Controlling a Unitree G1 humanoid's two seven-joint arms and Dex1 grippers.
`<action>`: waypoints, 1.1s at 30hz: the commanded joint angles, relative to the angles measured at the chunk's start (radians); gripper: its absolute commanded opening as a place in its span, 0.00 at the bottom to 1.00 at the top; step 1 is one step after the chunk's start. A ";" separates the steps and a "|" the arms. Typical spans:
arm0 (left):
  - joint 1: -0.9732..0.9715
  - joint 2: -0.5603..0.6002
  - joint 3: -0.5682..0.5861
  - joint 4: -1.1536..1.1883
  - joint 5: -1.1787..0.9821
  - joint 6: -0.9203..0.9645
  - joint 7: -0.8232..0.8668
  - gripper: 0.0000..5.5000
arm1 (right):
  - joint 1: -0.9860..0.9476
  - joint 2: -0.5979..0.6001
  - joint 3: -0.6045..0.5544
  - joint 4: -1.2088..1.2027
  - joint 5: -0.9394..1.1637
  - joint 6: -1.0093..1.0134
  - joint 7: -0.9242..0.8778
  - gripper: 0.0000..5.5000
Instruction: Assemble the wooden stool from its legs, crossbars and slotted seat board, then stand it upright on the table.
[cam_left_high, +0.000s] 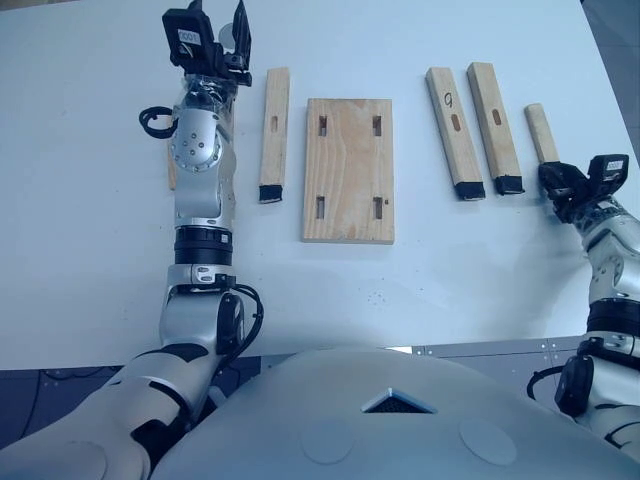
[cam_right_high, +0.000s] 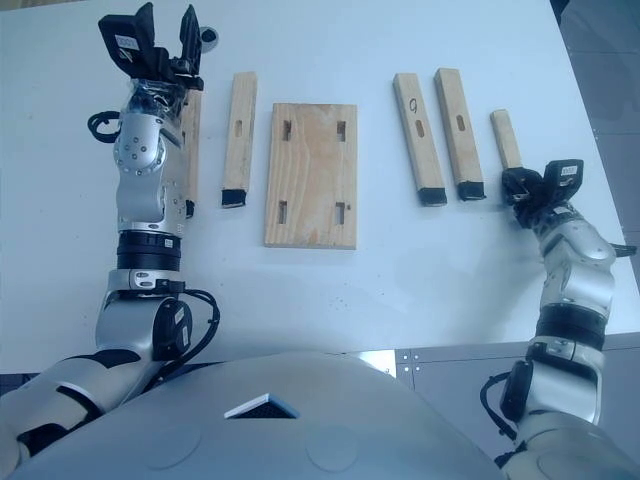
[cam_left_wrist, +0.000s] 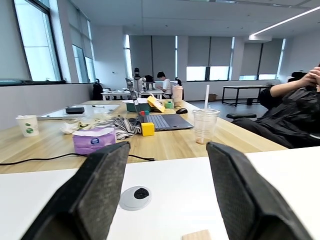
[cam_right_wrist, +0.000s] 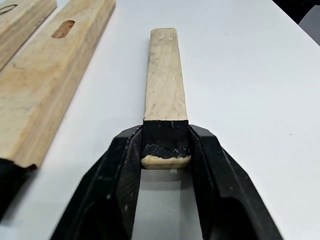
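**Right hand.** The right hand (cam_right_wrist: 165, 142) rests low on the worktop (cam_left_high: 450, 270) and is clenched on the crossbar (cam_right_wrist: 165, 75). Its two fingers (cam_right_wrist: 122, 170) press against the opposite sides of the bar's black-wrapped end. The bare wooden length of the bar lies flat on the surface and extends straight forward from the fingertips.

**Left hand.** The left hand (cam_left_high: 217, 25) is raised above the worktop with its fingertips pointing away from the robot. It is released: the two pads (cam_left_wrist: 95, 200) stand well apart with nothing between them. A round cable port (cam_left_wrist: 135, 197) sits in the surface just beyond the pads.

**Loose parts.**
- Seat board (cam_left_high: 348, 170): lies flat between the two hands, nearer the left one. All four slots face up.
- Near-left leg (cam_left_high: 273, 135): lies between the left hand and the seat board, apart from both. Its black-capped end points toward the robot.
- Covered leg (cam_right_high: 192, 140): lies under the left forearm and is partly hidden by it.
- Right-side legs (cam_left_high: 455, 130) and (cam_left_high: 495, 125): lie side by side between the seat board and the right hand. Each has one slot facing up and a black cap toward the robot. The outer one is just beside the held crossbar, not touching it.
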 joint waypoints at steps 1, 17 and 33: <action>-0.014 -0.001 -0.019 -0.073 -0.082 0.090 -0.102 0.51 | -0.004 0.060 -0.030 -0.096 0.036 -0.013 -0.060 0.24; -0.008 -0.146 0.066 -0.428 -0.873 0.918 -0.050 0.51 | -0.062 0.294 0.461 -0.666 -0.190 -0.186 -0.128 0.24; -0.032 -0.176 0.131 -0.426 -0.953 0.914 0.030 0.21 | -0.026 0.275 0.530 -0.733 -0.174 -0.150 -0.088 0.24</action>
